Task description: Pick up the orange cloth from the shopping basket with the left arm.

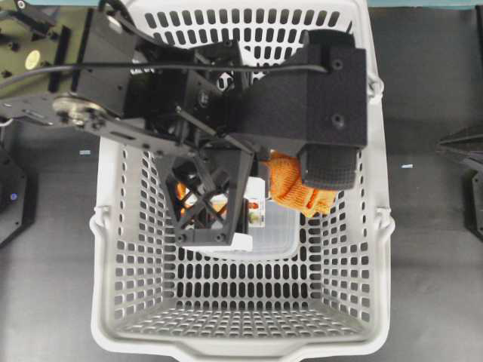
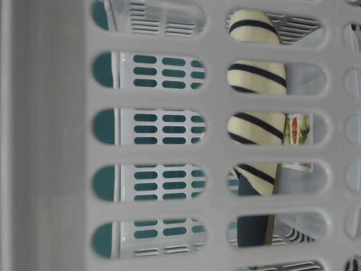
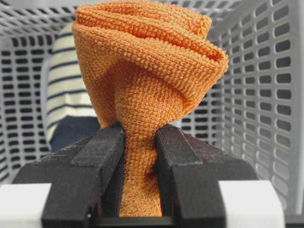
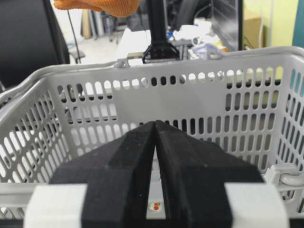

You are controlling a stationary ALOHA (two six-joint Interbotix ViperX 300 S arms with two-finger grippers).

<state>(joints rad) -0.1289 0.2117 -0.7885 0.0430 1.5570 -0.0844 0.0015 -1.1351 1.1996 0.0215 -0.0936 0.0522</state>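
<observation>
My left gripper [image 3: 140, 130] is shut on the orange cloth [image 3: 147, 61], pinching a bunched neck of it between the black fingers [image 3: 102, 156]. The rest of the cloth balloons beyond the tips. From overhead, the cloth [image 1: 302, 192] hangs beside the left arm's black lattice [image 1: 204, 204] over the middle of the shopping basket [image 1: 377, 249]. The right wrist view has the cloth [image 4: 104, 5] above the basket's rim [image 4: 166, 61]. My right gripper [image 4: 155, 124] is shut on nothing and sits just outside the basket's right wall.
A navy and cream striped slipper [image 2: 256, 73] leans inside the basket, and shows behind the cloth [image 3: 66, 80]. A small labelled packet [image 1: 256, 207] lies on the basket floor. The right arm [image 1: 462, 143] rests at the table's right edge.
</observation>
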